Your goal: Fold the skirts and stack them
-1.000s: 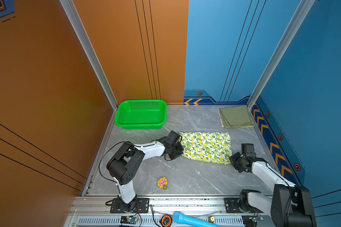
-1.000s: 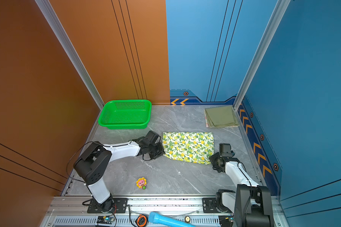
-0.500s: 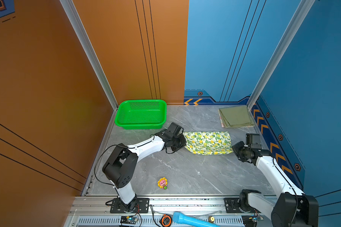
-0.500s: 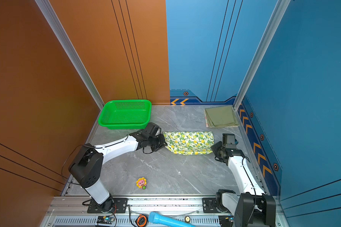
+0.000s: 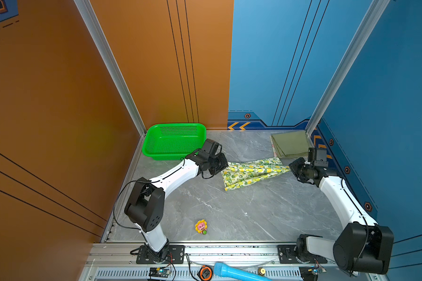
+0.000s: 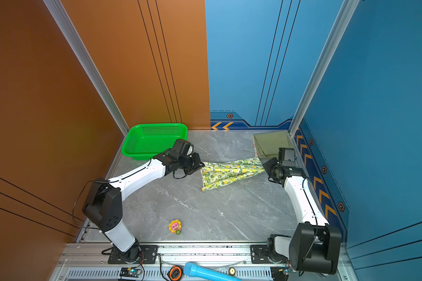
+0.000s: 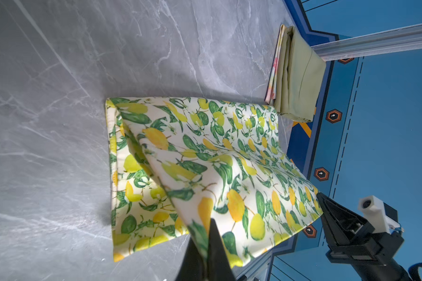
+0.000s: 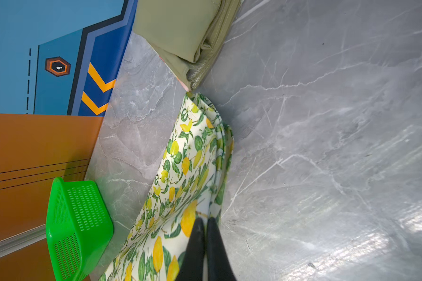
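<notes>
The lemon-print skirt [image 5: 251, 174] [image 6: 229, 173] hangs stretched between both grippers, its lower left corner drooping onto the grey table. My left gripper [image 5: 225, 167] [image 7: 208, 227] is shut on its left end. My right gripper [image 5: 290, 167] [image 8: 204, 222] is shut on its right end. In the left wrist view the lemon skirt [image 7: 205, 150] shows folded layers, and the right gripper [image 7: 323, 198] pinches its far edge. The folded olive skirt [image 5: 290, 145] [image 8: 180, 29] lies at the back right corner, on a floral skirt whose edge [image 7: 273, 77] peeks out.
A green mesh basket [image 5: 173, 141] [image 8: 78, 219] stands at the back left, just behind the left wrist. A small sunflower toy [image 5: 201, 226] lies near the front edge. A blue cylinder [image 5: 234, 273] rests on the front rail. Walls close in at the left, back and right.
The lemon skirt lay flat a second ago. Both grippers have carried its edge up and toward the back, and the cloth now hangs between them instead of lying spread.
</notes>
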